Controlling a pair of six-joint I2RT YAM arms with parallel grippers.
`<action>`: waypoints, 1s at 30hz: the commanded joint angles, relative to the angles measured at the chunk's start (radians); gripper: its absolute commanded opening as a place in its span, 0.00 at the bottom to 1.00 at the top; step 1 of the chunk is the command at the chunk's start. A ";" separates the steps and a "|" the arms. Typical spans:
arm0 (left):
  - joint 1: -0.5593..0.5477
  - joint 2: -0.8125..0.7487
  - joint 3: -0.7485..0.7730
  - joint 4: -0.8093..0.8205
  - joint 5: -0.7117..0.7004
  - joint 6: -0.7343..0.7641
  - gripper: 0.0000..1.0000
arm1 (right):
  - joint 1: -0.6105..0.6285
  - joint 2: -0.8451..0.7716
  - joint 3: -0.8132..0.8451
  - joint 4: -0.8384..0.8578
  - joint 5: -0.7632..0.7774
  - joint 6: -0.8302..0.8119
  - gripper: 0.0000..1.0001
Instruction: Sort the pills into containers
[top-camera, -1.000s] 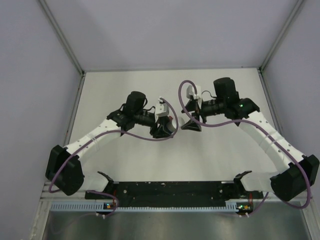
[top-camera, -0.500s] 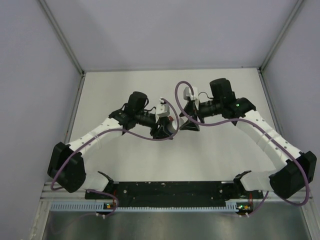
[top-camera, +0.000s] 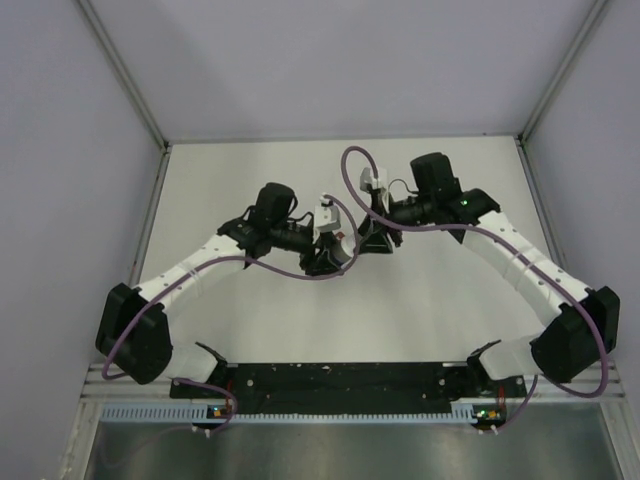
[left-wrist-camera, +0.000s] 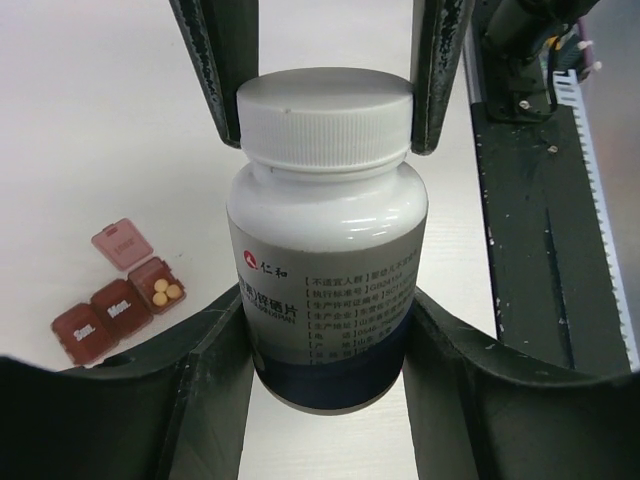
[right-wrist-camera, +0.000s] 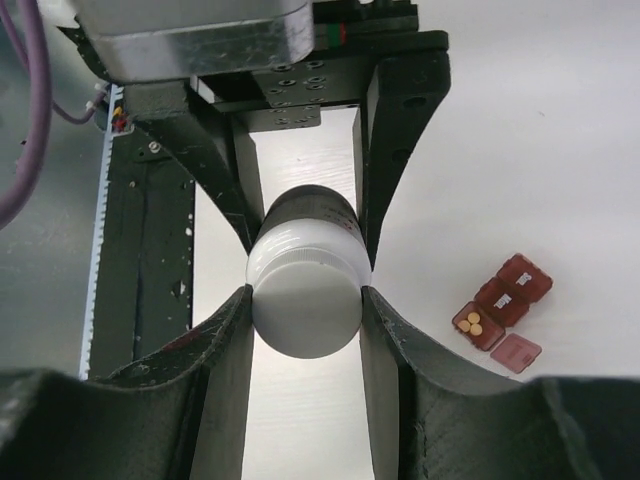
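The small dark red-brown plastic strip of 3 joined square compartments (left-wrist-camera: 110, 312) (right-wrist-camera: 500, 305) lies flat on the tabletop, apart from every finger. In the left wrist view it sits to the left of the fingers, and in the right wrist view to their right. 2 compartments are closed and carry white labels. The end compartment is open, with its paler pink hinged lid (left-wrist-camera: 122, 243) (right-wrist-camera: 517, 352) folded back, and holds 3 round yellow pills (left-wrist-camera: 167, 292) (right-wrist-camera: 472, 323).

The left gripper (left-wrist-camera: 330, 300) (top-camera: 325, 258) is clamped on the body of a white plastic pill bottle (left-wrist-camera: 328, 250) that has a grey and dark blue printed label. The right gripper (right-wrist-camera: 305, 300) (top-camera: 375, 243) faces it from the opposite side, with its 2 fingers (right-wrist-camera: 232, 350) pressed against either side of the bottle's white ribbed screw cap (left-wrist-camera: 326, 115) (right-wrist-camera: 305, 305).

The 2 grippers meet above the middle of the matte off-white tabletop (top-camera: 450, 320); from the top view I cannot tell where on it the strip lies. A black rail (top-camera: 340, 380) runs along its near edge. Plain pale lilac-grey walls (top-camera: 330, 60) with thin metal corner posts stand on the other 3 sides.
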 joint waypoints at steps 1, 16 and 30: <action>-0.004 -0.038 0.011 0.144 -0.096 -0.024 0.00 | 0.009 0.071 0.030 0.068 0.005 0.152 0.17; -0.089 -0.036 -0.076 0.417 -0.778 0.005 0.00 | -0.127 0.376 0.056 0.230 0.036 0.606 0.15; -0.147 -0.015 -0.101 0.428 -0.843 0.002 0.00 | -0.140 0.325 0.059 0.249 -0.050 0.560 0.73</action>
